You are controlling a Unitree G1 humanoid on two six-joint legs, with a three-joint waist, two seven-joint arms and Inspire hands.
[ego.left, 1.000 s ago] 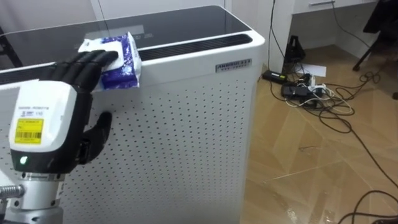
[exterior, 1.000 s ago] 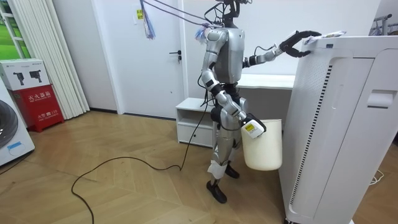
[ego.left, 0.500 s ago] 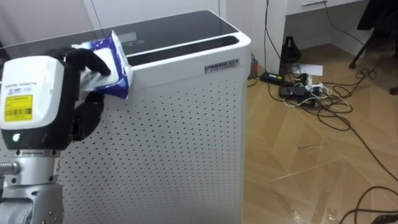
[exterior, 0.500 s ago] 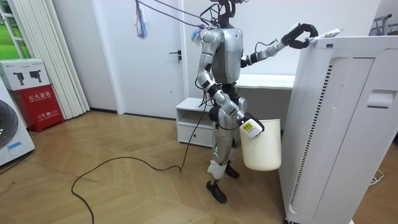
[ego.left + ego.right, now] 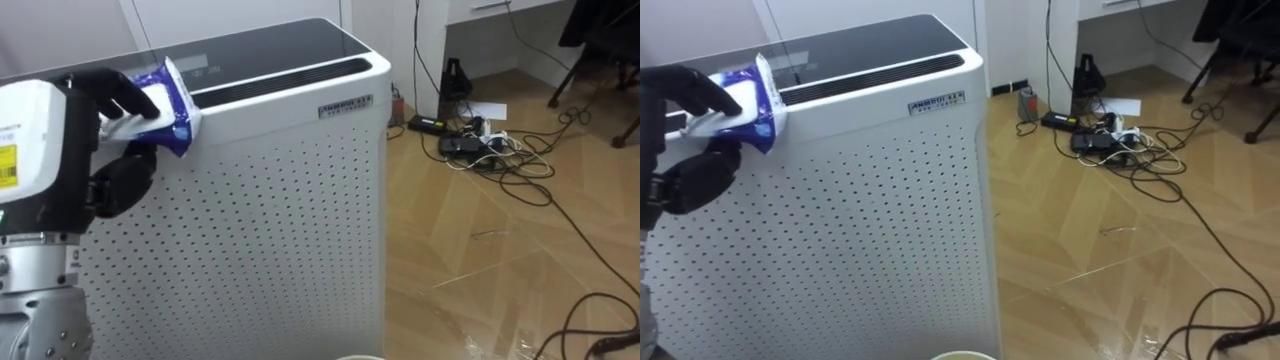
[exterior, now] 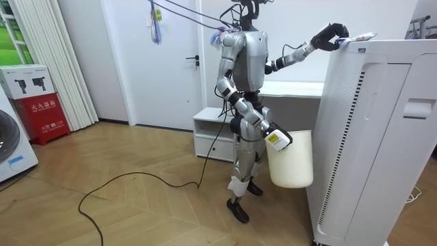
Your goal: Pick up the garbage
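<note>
Packet (image 5: 170,100) at purifier (image 5: 270,230) top edge; cables (image 5: 490,150) right.

The robot stands upright with its left arm raised and stretched forward at about shoulder height. The left hand (image 5: 70,140) shows its white back, and its black fingers (image 5: 118,90) curl over the top of a crumpled blue-and-white plastic packet (image 5: 172,108), with the thumb beneath. The right arm hangs bent at the elbow, and the right hand (image 6: 276,140) sits low beside the hip.
</note>
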